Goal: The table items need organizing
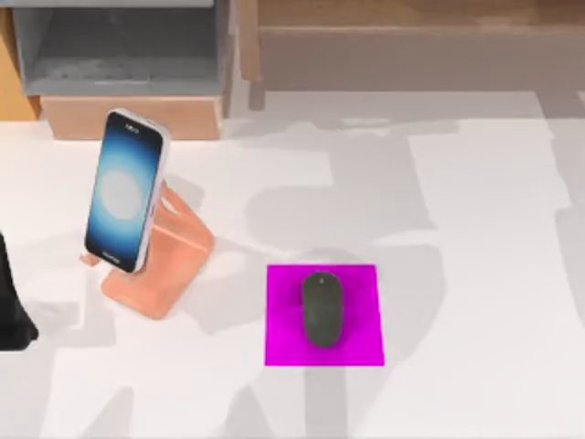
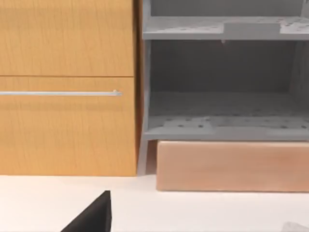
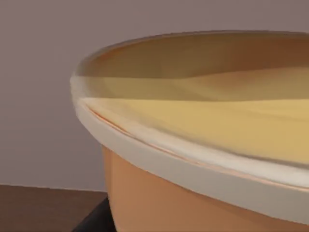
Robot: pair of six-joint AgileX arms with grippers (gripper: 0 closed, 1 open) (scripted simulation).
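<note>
Currently your dark grey oval mouse (image 1: 323,309) lies on a magenta square mat (image 1: 366,343); the blue-screened slim smartphone (image 1: 125,189) leans on a peach stand (image 1: 169,261). Your right wrist view sits close against the orange cup (image 3: 159,198) with yellowish lid (image 3: 203,121); neither arm's jaws can be judged released or clenched.

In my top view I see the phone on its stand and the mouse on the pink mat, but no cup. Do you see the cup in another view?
Observer: Yes. In the right wrist view the orange cup is very close to the camera, with its yellowish lid on.
Operator: Thank you. And what does the left wrist camera face?
Observer: It faces the front of a grey open shelf unit. Beside it stands a wooden cabinet with a thin metal handle bar across it.
</note>
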